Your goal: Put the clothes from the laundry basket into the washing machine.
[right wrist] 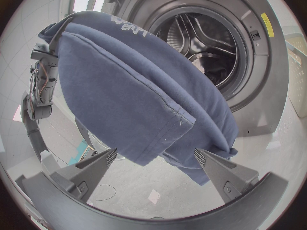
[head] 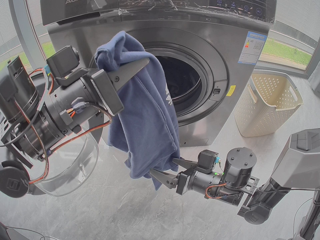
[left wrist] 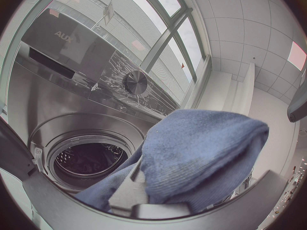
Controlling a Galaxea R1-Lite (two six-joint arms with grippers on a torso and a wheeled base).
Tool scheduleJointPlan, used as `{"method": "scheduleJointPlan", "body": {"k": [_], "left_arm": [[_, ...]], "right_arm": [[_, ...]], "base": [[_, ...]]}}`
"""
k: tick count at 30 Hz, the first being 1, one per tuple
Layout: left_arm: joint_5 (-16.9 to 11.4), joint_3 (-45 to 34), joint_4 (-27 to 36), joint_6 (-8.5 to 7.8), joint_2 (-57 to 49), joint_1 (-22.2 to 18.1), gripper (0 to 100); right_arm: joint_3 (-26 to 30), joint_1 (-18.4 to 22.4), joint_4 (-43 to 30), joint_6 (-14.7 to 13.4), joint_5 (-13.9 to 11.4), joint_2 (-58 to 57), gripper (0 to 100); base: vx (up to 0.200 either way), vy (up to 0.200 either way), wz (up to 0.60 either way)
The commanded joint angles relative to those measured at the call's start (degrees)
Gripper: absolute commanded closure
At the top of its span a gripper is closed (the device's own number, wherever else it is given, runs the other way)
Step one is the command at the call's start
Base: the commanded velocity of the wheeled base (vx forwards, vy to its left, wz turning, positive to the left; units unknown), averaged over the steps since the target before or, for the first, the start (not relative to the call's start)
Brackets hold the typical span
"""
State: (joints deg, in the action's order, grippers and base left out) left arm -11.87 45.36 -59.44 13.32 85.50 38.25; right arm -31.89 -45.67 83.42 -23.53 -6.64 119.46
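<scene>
Raised before the washing machine's (head: 213, 44) open drum, the left gripper (head: 133, 69) pinches the blue shirt's (head: 146, 117) top. The lower right gripper (head: 161, 165) holds its jaws spread at the hem.

grey marbled floor (head: 100, 214) lies before you. tall windows (left wrist: 160, 23) with grey frames stand behind; a green lawn (head: 289, 49) shows outside them. white tiled ceiling (left wrist: 255, 23) overhead.

A pale grey marbled floor (head: 110, 214), tall daylit windows (left wrist: 188, 35) onto grass (head: 286, 49), and a white panelled ceiling (left wrist: 255, 26).
</scene>
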Motion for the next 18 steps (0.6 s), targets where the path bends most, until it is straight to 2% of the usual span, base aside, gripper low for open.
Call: {"method": "scheduleJointPlan", "body": {"k": [1, 7, 11, 12, 18], "left_arm": [[0.1, 0.6, -0.1, -0.05, 0.5, 0.0, 100], [0.1, 0.1, -0.1, 0.04, 0.1, 0.0, 100], [0.1, 0.0, -0.1, 0.04, 0.1, -0.3, 100], [0.1, 0.0, -0.1, 0.04, 0.2, -0.8, 100], [-0.2, -0.1, -0.5, 0.04, 1.5, -3.4, 100]], "right_arm": [[-2.7, 0.7, -1.4, -1.6, -0.4, 0.6, 0], [-9.1, 3.6, -0.5, -1.9, -1.2, 4.2, 0], [-11.3, 3.6, -0.1, -2.0, -1.2, 4.9, 0], [-11.3, 3.6, 0.2, -2.0, -1.2, 4.7, 100], [-9.8, 3.0, 0.4, -2.0, -1.1, 3.6, 100]], "base": [[0.000, 0.000, 0.00], [0.000, 0.000, 0.00], [0.000, 0.000, 0.00], [0.000, 0.000, 0.00], [0.000, 0.000, 0.00]]}}
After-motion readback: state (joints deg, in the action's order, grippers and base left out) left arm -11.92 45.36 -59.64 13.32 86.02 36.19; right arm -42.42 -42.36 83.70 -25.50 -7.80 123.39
